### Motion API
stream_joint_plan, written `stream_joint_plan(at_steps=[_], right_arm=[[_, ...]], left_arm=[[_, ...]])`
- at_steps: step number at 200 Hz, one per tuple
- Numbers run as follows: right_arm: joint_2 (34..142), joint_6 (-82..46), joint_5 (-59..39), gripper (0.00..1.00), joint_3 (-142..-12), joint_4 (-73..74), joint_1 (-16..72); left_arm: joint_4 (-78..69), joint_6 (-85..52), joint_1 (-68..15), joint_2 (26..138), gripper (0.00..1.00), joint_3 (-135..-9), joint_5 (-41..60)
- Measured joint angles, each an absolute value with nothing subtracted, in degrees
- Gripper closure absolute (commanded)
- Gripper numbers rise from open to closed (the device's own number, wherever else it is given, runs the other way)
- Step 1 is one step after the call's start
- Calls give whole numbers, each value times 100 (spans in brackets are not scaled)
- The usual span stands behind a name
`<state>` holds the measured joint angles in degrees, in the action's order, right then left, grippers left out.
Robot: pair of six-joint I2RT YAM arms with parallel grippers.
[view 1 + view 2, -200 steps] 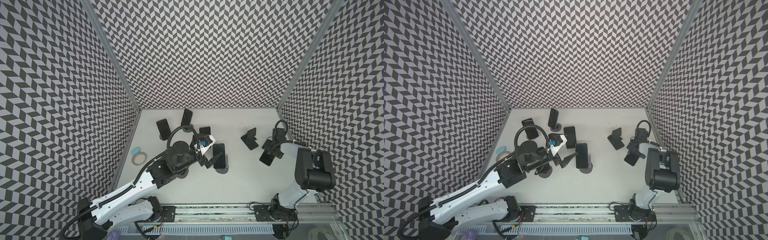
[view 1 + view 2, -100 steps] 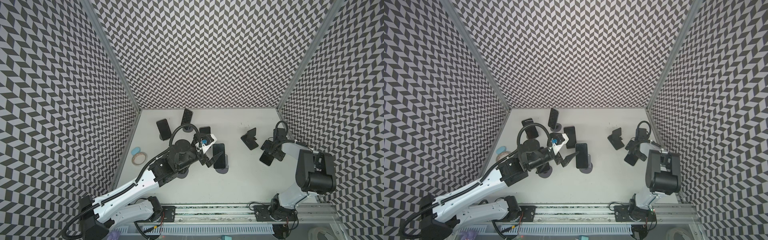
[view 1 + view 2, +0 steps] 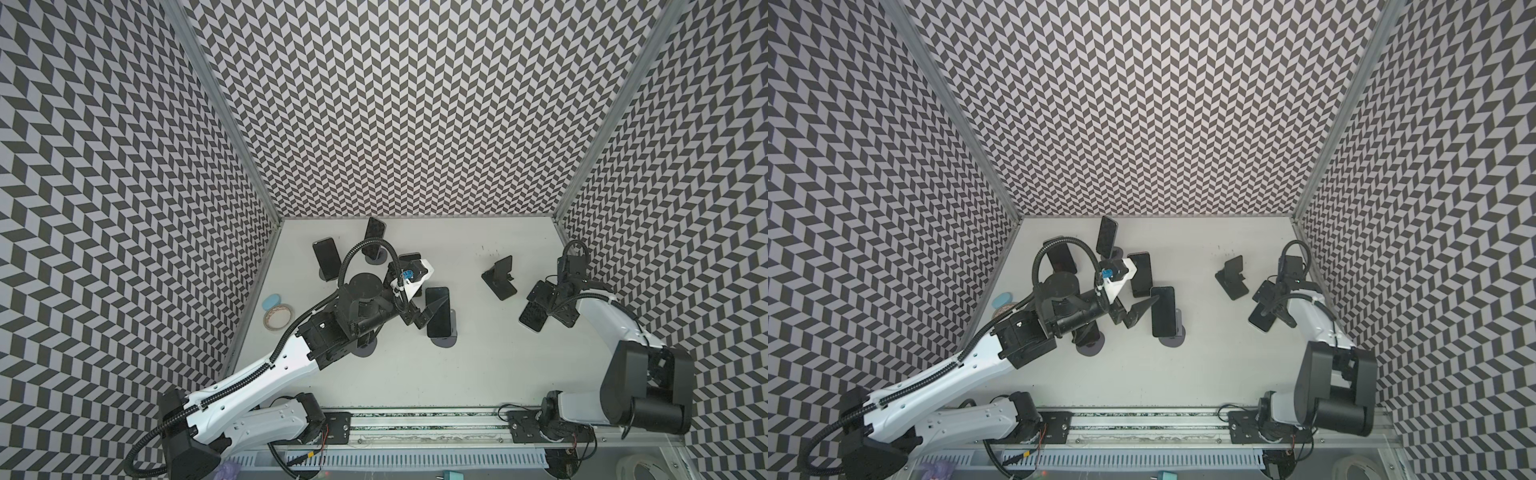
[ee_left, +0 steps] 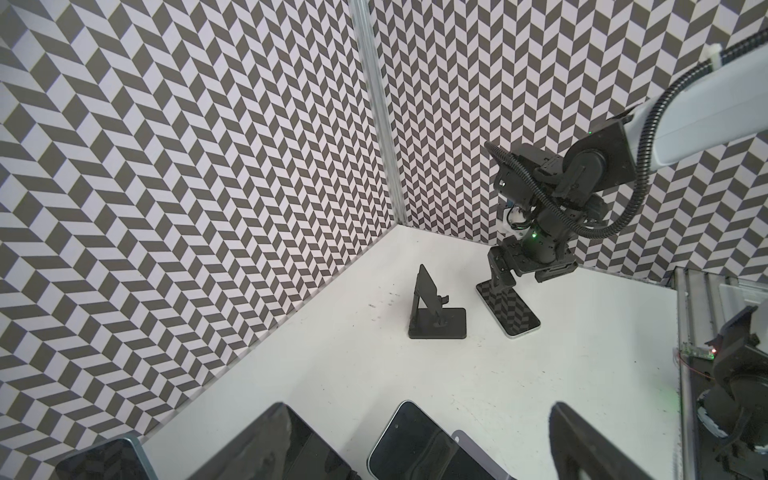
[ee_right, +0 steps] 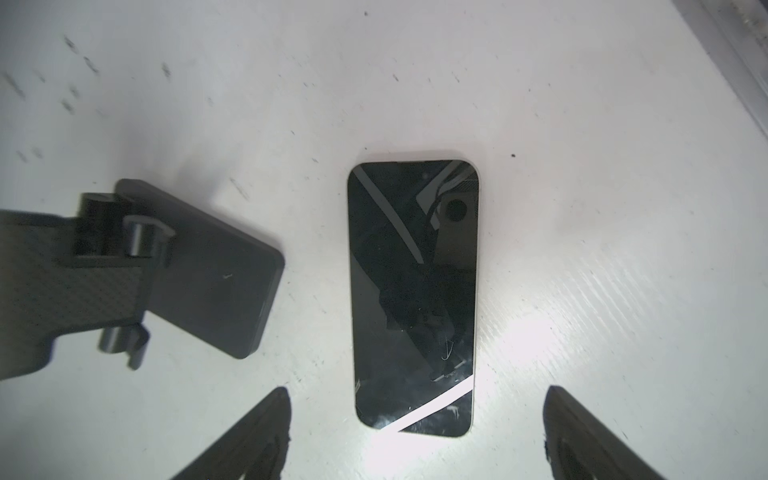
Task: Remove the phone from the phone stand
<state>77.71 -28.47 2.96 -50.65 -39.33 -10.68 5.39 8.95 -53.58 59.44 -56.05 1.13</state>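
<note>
A dark phone (image 3: 438, 311) (image 3: 1163, 309) leans upright on a grey round-based phone stand (image 3: 444, 341) mid-table. My left gripper (image 3: 428, 318) (image 4: 419, 449) is open, and the top edge of this phone (image 4: 415, 444) shows between its fingers (image 4: 282, 440) without touching them. On the right, another phone (image 5: 413, 291) (image 3: 531, 320) lies flat on the table beside an empty black stand (image 5: 216, 282) (image 3: 500, 280). My right gripper (image 5: 417, 395) (image 3: 548, 307) hovers open just above this flat phone, holding nothing.
More phones stand on stands at the back left (image 3: 327, 258) (image 3: 374, 237), one (image 3: 1139, 274) close behind the left wrist. A tape roll (image 3: 277, 318) and a blue disc (image 3: 272, 300) lie by the left wall. A round stand base (image 3: 365, 347) sits under the left arm.
The right gripper's jaws have spread wider over the flat phone. The left arm has crept slightly toward the phone on the middle stand.
</note>
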Motion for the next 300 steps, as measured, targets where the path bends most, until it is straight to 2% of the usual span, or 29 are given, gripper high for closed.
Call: stream_joint_plan(at_steps=[73, 107, 192, 258, 300], right_arm=[[6825, -2650, -23, 11, -5417, -4466, -1000], [6595, -2609, -161, 13, -5721, -4709, -690], [6479, -3041, 93, 16, -6563, -5369, 1785], [6300, -3551, 357, 15, -6781, -5837, 2853], [6143, -4025, 464, 15, -6777, -6020, 3538]], left_arm=[[762, 416, -5358, 6010, 8, -5953, -303], [1037, 21, -5358, 6184, 17, -6289, -497], [2316, -1658, -5358, 6112, 22, -6484, -1146], [3085, -2718, -5358, 4853, 22, -5664, -1522], [3548, -2915, -5358, 4709, 21, -5527, -1699]])
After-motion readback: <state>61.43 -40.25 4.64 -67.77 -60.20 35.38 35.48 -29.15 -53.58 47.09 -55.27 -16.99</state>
